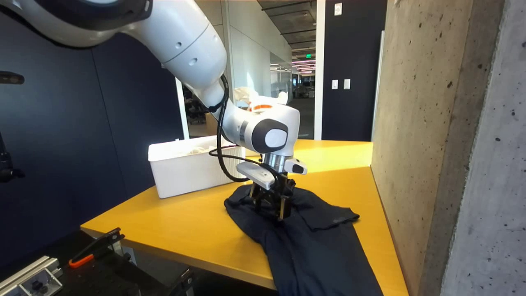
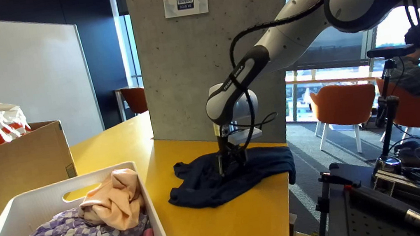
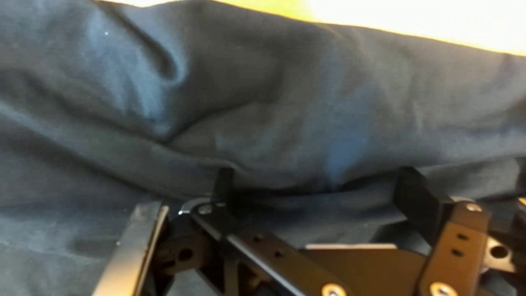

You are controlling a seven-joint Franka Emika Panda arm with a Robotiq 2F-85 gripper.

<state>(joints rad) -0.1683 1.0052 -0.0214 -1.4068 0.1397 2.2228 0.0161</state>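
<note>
A dark navy garment (image 1: 324, 255) lies crumpled on the yellow table, a sleeve spread toward the concrete wall and its lower part hanging over the table edge. My gripper (image 1: 269, 209) points down into the cloth in both exterior views. Seen up close, the gripper (image 3: 318, 185) is open, its fingers wide apart. Folds of the garment (image 3: 263, 107) run beneath and between the fingertips (image 3: 409, 185), with no pinch on the fabric. Whether the tips touch the cloth I cannot tell.
A white bin (image 1: 197, 176) stands on the table beside the garment, with several cloths inside, including a peach cloth (image 2: 116, 200). Behind it is a cardboard box (image 2: 15, 180) holding plastic bags. A concrete pillar (image 2: 187, 75) rises along the table's side.
</note>
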